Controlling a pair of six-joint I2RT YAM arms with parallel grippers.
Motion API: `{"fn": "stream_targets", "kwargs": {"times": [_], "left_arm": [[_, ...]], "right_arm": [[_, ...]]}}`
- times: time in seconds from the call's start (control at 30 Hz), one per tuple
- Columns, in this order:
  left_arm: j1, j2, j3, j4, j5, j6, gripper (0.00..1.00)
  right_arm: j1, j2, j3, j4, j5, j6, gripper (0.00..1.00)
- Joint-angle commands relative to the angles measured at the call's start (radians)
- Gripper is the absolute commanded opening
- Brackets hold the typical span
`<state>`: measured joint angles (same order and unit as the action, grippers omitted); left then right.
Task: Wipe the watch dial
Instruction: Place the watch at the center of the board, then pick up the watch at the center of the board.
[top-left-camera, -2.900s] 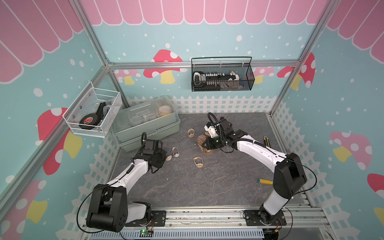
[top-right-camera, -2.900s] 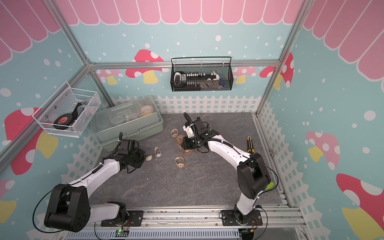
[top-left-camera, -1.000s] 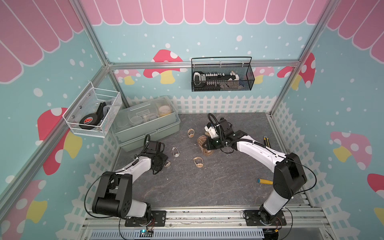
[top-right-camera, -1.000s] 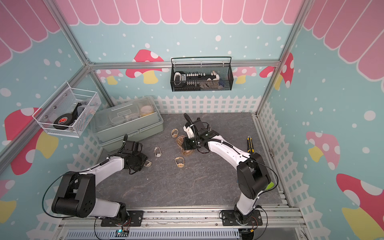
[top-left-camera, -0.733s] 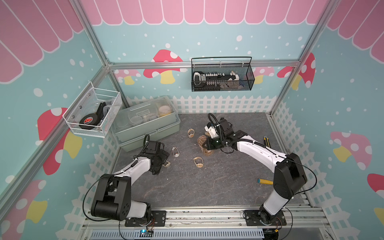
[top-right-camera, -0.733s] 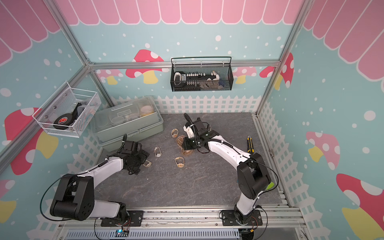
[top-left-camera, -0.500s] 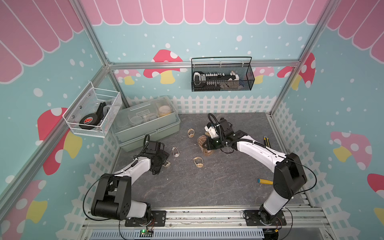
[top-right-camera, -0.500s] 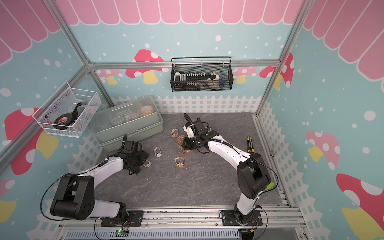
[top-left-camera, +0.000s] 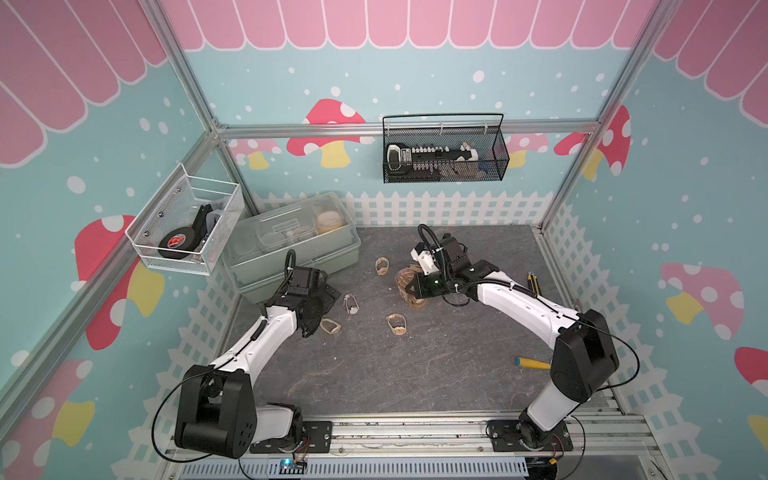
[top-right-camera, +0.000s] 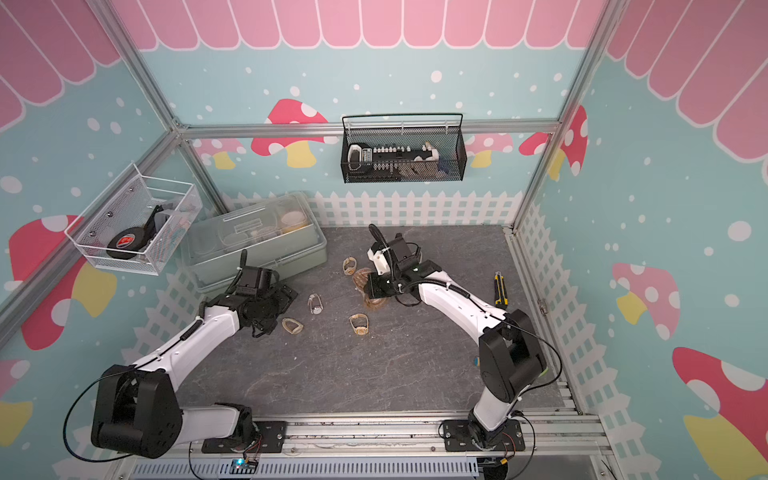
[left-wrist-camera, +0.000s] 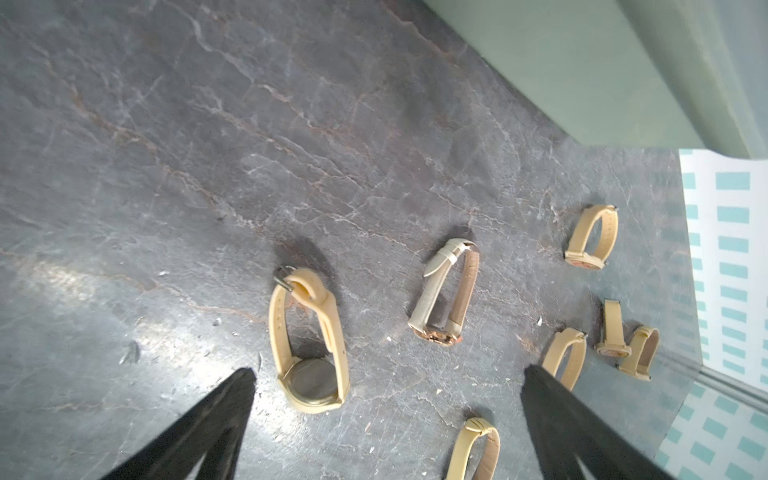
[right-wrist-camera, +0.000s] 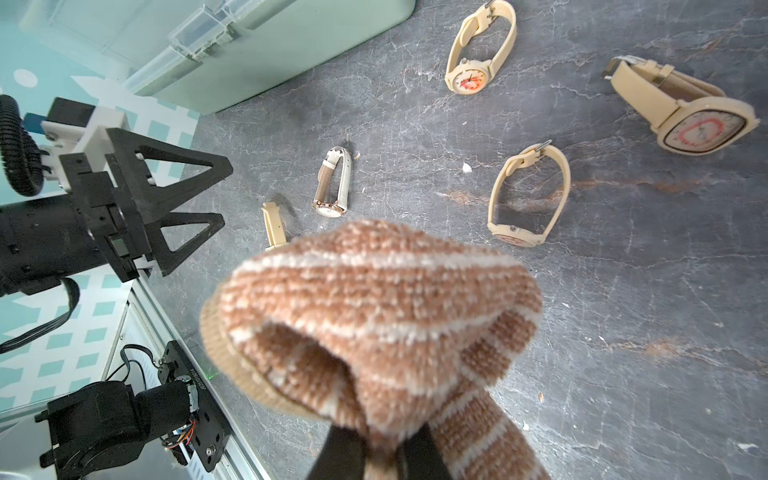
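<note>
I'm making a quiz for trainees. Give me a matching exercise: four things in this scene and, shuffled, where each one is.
1 striped cloth
2 black basket
3 green box
4 utility knife

A hung on the back wall
B on the table by the right fence
C in the right gripper
D on the table, back left corner

Pairs: 1C, 2A, 3D, 4B

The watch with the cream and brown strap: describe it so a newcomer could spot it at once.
Find the green box at the table's back left. On the dark table just in front of its right end lies a small watch. Its neighbours are all beige; this strap is part cream, part brown.
</note>
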<state>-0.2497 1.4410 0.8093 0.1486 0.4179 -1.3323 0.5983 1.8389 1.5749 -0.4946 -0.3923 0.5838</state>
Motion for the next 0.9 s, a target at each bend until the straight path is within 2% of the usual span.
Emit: {"fn": "stream_targets", "kwargs": {"times": [0.0,0.3,0.6,0.87], "left_arm": [[0.013,-0.016,0.006,-0.101,-0.026,-0.007,0.00],[0.055,-0.064,0.010,-0.297,-0.088,0.031,0.00],[0.106,-0.128,-0.001,-0.489,-0.183,0.070,0.00],[0.138,-0.157,-0.055,-0.540,-0.249,0.087,0.00]], "right_arm": [[0.008,-0.070,-0.043,0.025,0.008,-0.013,0.00],[0.007,-0.151,-0.162,0.030,0.018,-0.033,0.00],[0.007,-0.177,-0.203,0.028,0.018,-0.041,0.00],[0.007,-0.171,-0.210,0.031,0.015,-0.047,0.00]]}}
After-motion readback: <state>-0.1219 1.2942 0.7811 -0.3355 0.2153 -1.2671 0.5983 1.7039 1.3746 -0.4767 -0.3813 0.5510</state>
